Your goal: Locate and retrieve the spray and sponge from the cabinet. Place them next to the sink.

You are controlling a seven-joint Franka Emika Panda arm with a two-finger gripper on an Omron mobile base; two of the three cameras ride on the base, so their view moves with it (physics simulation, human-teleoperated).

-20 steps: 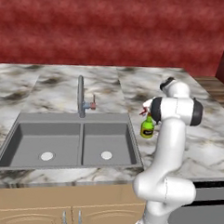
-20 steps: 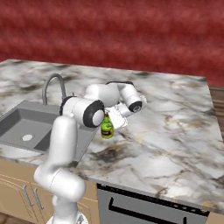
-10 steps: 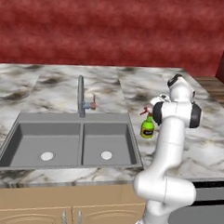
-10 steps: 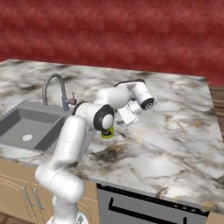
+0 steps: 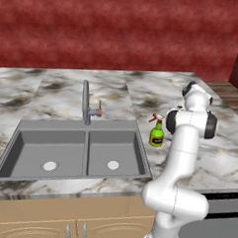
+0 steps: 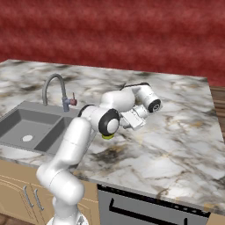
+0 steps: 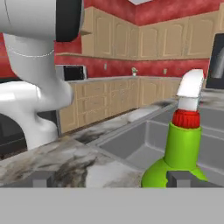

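Observation:
The spray [image 5: 157, 133], a green bottle with a red neck and white nozzle, stands upright on the marble counter just right of the sink [image 5: 76, 124]. In the right base view only its base [image 6: 107, 136] peeks out under my elbow. My gripper [image 6: 128, 123] hovers a little to the right of it, open and empty. In the hand view the spray [image 7: 183, 151] stands close in front of my right fingertip [image 7: 183, 178], free of the gripper [image 7: 113, 179], with the sink [image 7: 140, 140] behind it. The sponge is out of view.
A tall steel faucet [image 5: 86, 102] with a red lever rises behind the sink [image 6: 26, 123]. Bare marble counter [image 6: 176, 140] stretches to the right. Tan wall cabinets [image 7: 144, 39] line the far wall; I cannot tell which is the task's cabinet. A dark appliance front [image 6: 145, 206] sits below the counter.
My hand has drawn back to the right, away from the spray, with its jaws a little wider. The spray stays standing on the counter.

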